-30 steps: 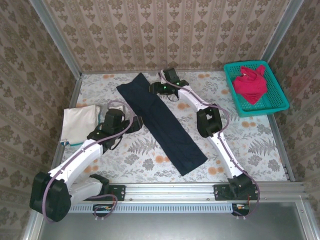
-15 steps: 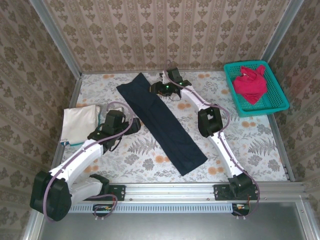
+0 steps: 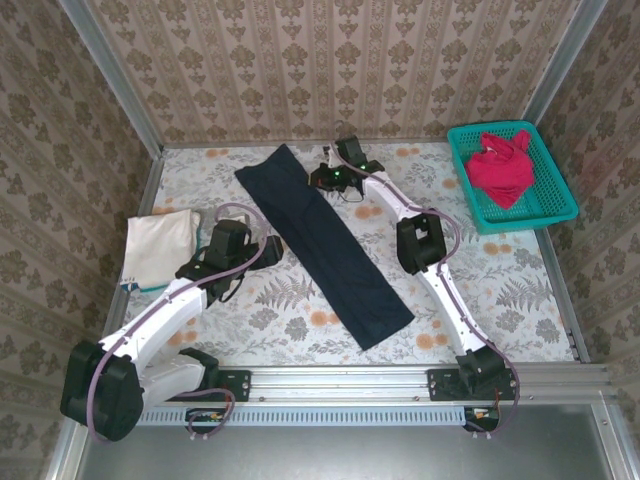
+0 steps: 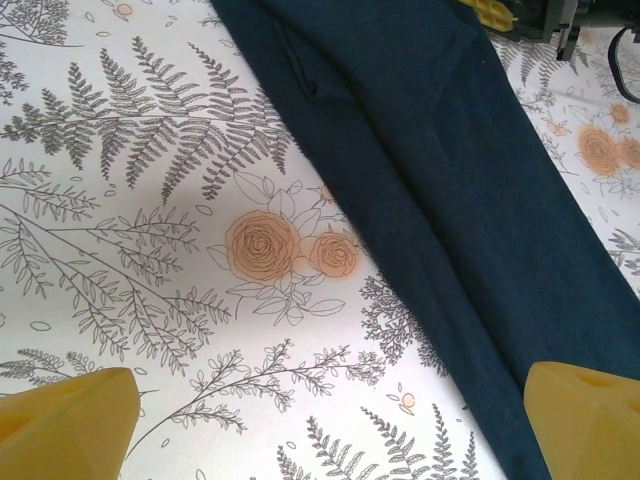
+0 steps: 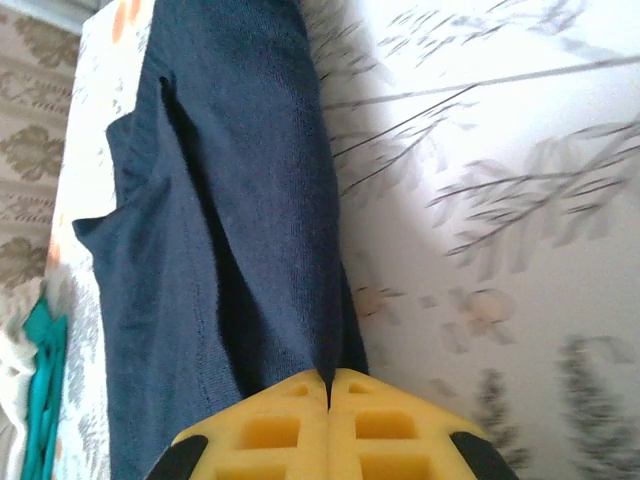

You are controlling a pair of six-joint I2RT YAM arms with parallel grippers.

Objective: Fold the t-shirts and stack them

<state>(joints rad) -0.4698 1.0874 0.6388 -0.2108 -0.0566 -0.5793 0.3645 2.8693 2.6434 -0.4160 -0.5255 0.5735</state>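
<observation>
1. Navy t-shirt: its edge is pinched in the right gripper, yellow fingers pressed together on the cloth.
2. Left gripper is spread wide over the floral table, one finger at the shirt's edge.
3. The shirt lies as a long diagonal strip between the arms.
4. Cream-white t-shirt lies folded at the table's left; red t-shirt sits crumpled in the teal basket.
</observation>
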